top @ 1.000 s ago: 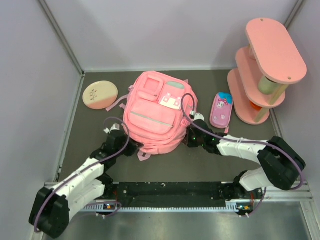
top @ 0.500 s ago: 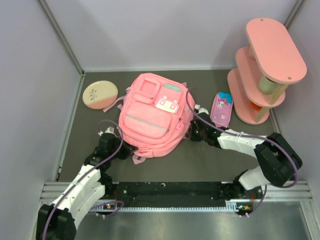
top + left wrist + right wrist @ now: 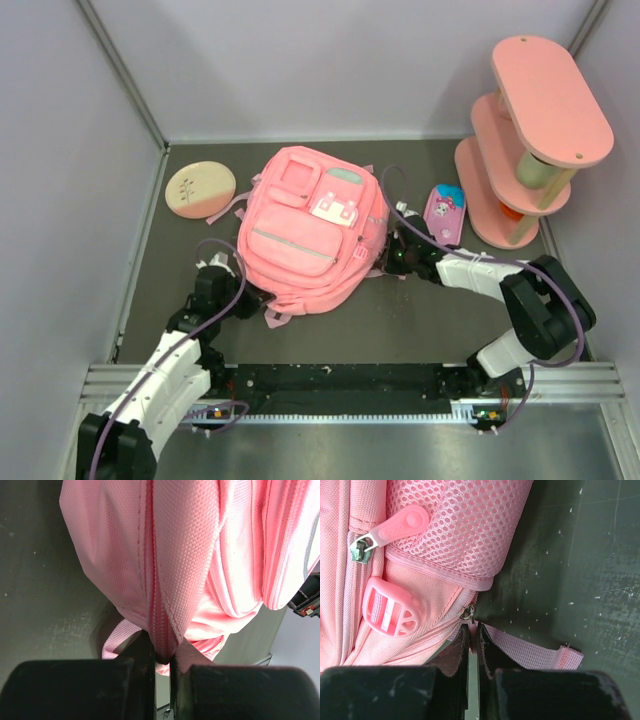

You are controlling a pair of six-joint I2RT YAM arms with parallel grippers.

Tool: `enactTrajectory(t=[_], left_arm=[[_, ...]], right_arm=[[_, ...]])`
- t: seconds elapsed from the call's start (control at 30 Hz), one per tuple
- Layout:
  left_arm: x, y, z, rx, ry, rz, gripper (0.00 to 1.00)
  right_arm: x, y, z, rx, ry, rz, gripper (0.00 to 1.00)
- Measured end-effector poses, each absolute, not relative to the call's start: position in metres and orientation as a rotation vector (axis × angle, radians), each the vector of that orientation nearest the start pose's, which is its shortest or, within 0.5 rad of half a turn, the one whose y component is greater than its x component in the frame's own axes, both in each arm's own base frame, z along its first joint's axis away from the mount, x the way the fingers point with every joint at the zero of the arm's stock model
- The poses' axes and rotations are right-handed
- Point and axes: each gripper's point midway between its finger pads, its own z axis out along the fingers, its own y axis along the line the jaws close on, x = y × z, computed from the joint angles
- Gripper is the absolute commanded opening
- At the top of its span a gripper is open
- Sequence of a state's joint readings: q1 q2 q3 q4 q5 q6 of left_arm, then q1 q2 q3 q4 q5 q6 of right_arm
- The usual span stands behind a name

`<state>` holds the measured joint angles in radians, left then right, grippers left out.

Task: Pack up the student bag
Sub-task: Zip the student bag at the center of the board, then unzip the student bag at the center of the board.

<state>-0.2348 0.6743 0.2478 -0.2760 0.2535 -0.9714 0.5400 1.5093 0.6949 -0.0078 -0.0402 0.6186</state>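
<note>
Dark grey tabletop (image 3: 430, 325), walled in pale panels (image 3: 330, 70); we find the student bag (image 3: 305, 240) at frame centre, bare surface below it. Left gripper (image 3: 162, 652) pinches its fabric edge, right gripper its zipper pull.

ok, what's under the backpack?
Pink straps poke out from under the backpack at its near-left edge, on the dark table. Anything else beneath is covered by the bag.
</note>
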Motion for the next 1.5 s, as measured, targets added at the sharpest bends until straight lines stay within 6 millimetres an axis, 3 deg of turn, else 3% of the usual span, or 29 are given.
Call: enactTrajectory(t=[0.17,0.2,0.27,0.3,0.4,0.53,0.73,0.97,1.27,1.37,1.5], left_arm=[[0.202,-0.128,0.062,-0.723,2.305,-0.894,0.0],[0.202,-0.128,0.062,-0.719,2.307,-0.893,0.0],[0.202,-0.128,0.061,-0.709,2.313,-0.89,0.0],[0.202,-0.127,0.06,-0.701,2.316,-0.884,0.0],[0.202,-0.127,0.059,-0.679,2.329,-0.873,0.0],[0.202,-0.128,0.058,-0.657,2.349,-0.874,0.0],[0.202,-0.13,0.056,-0.641,2.367,-0.885,0.0],[0.203,-0.135,0.055,-0.608,2.403,-0.905,0.0],[0.208,-0.141,0.064,-0.513,2.417,-0.93,0.0],[0.208,-0.142,0.066,-0.487,2.414,-0.939,0.0],[0.208,-0.142,0.067,-0.455,2.412,-0.937,0.0]], right_arm=[[0.293,0.213,0.036,0.064,2.472,0.59,0.11],[0.293,0.213,0.036,0.065,2.472,0.59,0.27],[0.294,0.209,0.035,0.08,2.474,0.57,0.45],[0.294,0.205,0.033,0.097,2.477,0.545,0.59],[0.296,0.183,0.033,0.178,2.488,0.453,0.68],[0.295,0.174,0.055,0.213,2.444,0.442,0.7],[0.292,0.191,0.099,0.182,2.35,0.626,0.71],[0.28,0.215,0.112,0.156,2.36,0.823,0.74],[0.273,0.229,0.134,0.168,2.34,0.962,0.77],[0.281,0.236,0.156,0.19,2.297,1.01,0.78],[0.297,0.25,0.202,0.207,2.175,1.12,0.8]])
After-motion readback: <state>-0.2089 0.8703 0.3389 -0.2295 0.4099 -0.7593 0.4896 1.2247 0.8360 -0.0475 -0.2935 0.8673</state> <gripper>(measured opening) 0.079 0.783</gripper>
